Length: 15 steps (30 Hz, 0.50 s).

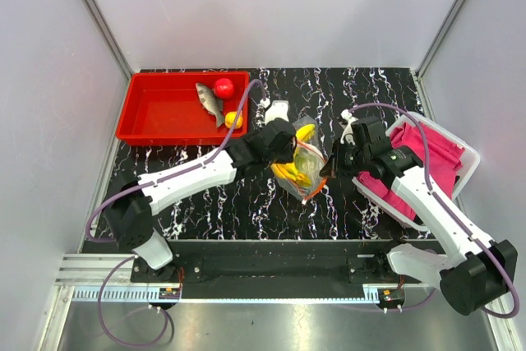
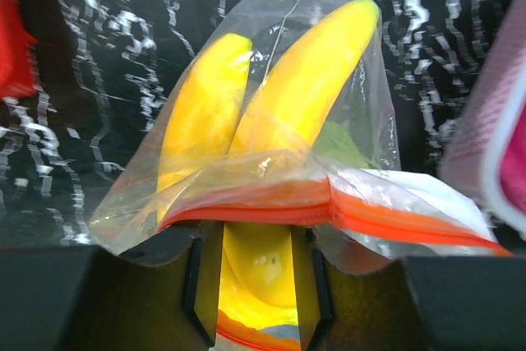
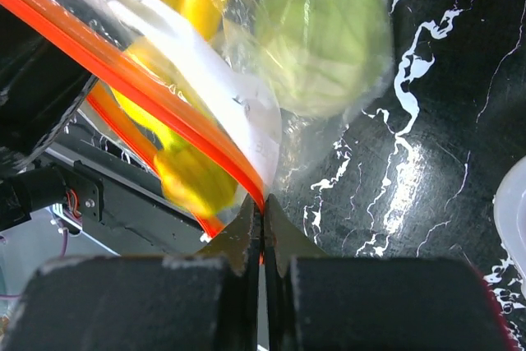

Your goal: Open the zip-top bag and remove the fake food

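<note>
Currently right hand [image 3: 264, 213] tight on one zip-top bag [image 2: 368, 172], left hand [image 2: 256, 246] around one banana bunch [image 2: 306, 80].

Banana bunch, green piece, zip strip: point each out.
Banana bunch [image 2: 308, 80]: left wrist view, middle of the right banana.
Green piece [image 3: 325, 34]: right wrist view, its centre.
Zip strip [image 2: 386, 218]: left wrist view, orange band's right half.

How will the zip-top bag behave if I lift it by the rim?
Likely floppy: the zip-top bag is thin, creased film sagging around the banana bunch. Probably slippery, being glossy, where the right hand pinches its orange strip. The round green piece inside may roll out.
</note>
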{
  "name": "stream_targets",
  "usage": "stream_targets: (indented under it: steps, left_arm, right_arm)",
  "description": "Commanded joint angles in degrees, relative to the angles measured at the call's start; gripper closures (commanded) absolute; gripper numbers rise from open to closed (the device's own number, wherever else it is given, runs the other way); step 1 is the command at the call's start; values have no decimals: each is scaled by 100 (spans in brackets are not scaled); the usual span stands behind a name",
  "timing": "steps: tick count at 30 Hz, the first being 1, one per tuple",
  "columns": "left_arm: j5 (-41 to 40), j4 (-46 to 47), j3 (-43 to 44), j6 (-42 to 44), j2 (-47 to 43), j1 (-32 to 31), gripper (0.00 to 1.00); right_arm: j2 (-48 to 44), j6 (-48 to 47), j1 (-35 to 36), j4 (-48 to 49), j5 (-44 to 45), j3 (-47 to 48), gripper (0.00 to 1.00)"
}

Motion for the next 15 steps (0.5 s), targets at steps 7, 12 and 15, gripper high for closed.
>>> stream_targets:
  steps: [7,12,15]
  left_arm:
    - [2681,1135,-402,-975,-361,773,100]
    - [3710,1066,-683,-562,-536,870,100]
    - [4229,1135,-842,-657,-633,844,100]
  right_arm:
    - [355,-145,-21,386,249,-16,100]
    - [373,-163,-21,430,530,63,100]
    - [381,-154,-21,534,610,125,100]
